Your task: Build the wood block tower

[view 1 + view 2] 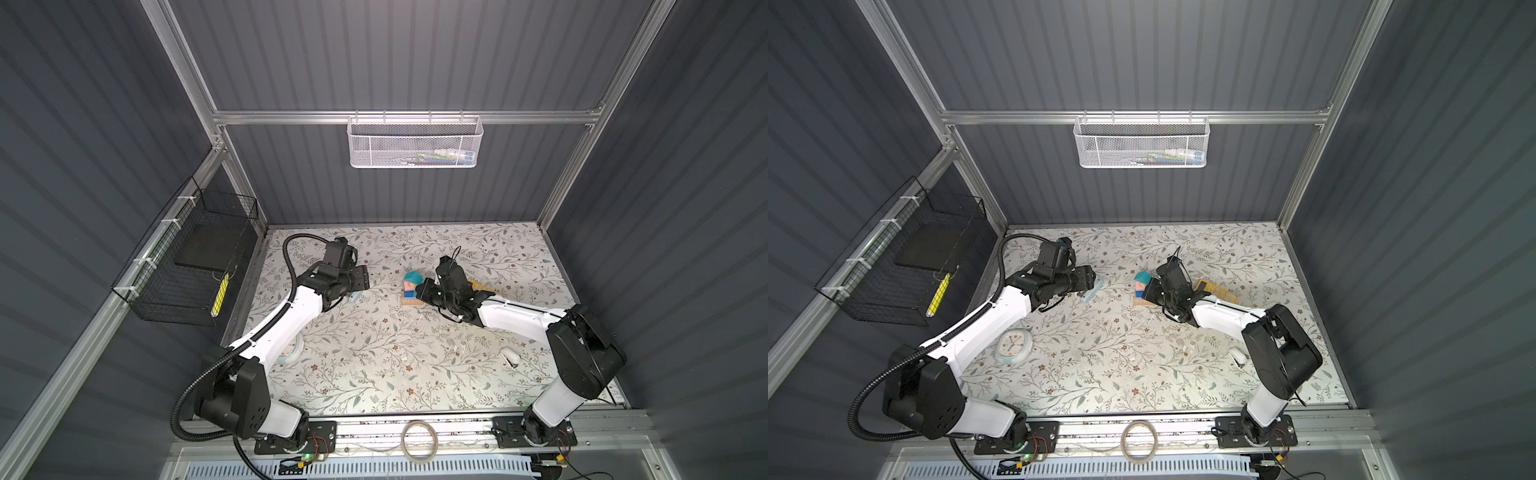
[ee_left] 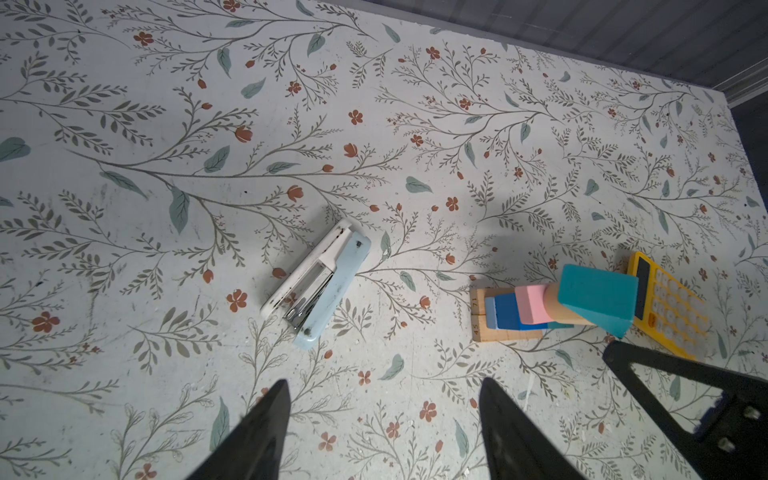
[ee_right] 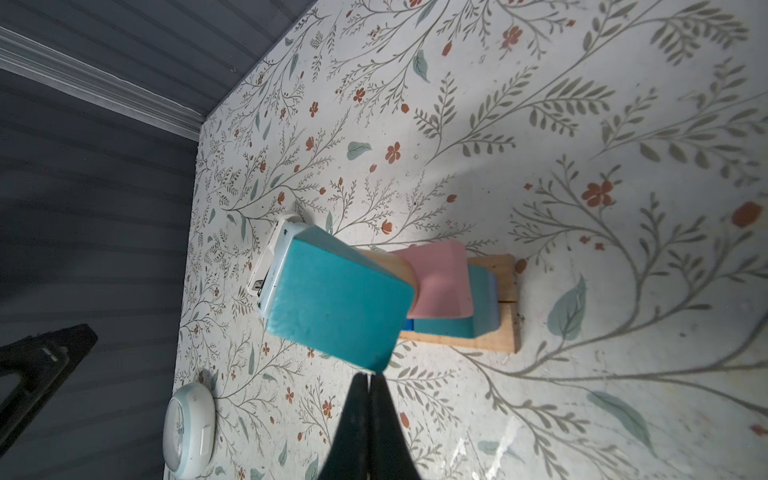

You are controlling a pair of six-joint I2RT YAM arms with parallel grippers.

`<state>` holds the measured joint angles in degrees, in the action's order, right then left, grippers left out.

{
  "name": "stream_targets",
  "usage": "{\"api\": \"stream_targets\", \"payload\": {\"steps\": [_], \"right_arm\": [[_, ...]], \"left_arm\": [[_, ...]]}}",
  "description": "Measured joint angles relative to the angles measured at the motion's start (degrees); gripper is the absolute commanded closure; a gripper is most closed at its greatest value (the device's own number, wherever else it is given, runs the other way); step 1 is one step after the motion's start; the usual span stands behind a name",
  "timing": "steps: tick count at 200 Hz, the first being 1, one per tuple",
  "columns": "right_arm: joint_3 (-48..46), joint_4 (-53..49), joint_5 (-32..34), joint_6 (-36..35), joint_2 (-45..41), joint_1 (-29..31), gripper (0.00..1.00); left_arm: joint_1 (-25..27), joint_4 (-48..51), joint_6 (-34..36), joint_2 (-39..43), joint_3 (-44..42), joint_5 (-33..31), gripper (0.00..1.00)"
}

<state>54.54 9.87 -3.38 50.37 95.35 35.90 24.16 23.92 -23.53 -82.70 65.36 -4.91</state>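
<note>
A multicoloured block tower (image 1: 411, 288) stands on the floral desk (image 1: 374, 365) near the middle of both top views, with tan bars at its base, blue and pink blocks above, and a teal roof piece (image 3: 336, 299) on top. The right claw (image 3: 368, 377) is clenched on nothing, its tips just beside the roof piece. Left of centre, the left claw (image 2: 384, 382) is released and empty above a stapler (image 1: 1094, 291), and a yellow calculator (image 1: 1221, 293) lies just right of the tower.

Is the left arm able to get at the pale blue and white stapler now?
Probably yes: the open left gripper hangs near the stapler, and only bare floral tabletop lies between them.
</note>
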Motion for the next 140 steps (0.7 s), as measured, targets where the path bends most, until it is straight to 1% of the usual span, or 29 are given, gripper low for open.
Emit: {"api": "stream_targets", "payload": {"steps": [140], "right_arm": [[0.0,0.4,0.0,0.0,0.1,-0.8,1.00]], "left_arm": [[-0.3,0.0,0.0,0.0,-0.2,0.0,0.28]]}}
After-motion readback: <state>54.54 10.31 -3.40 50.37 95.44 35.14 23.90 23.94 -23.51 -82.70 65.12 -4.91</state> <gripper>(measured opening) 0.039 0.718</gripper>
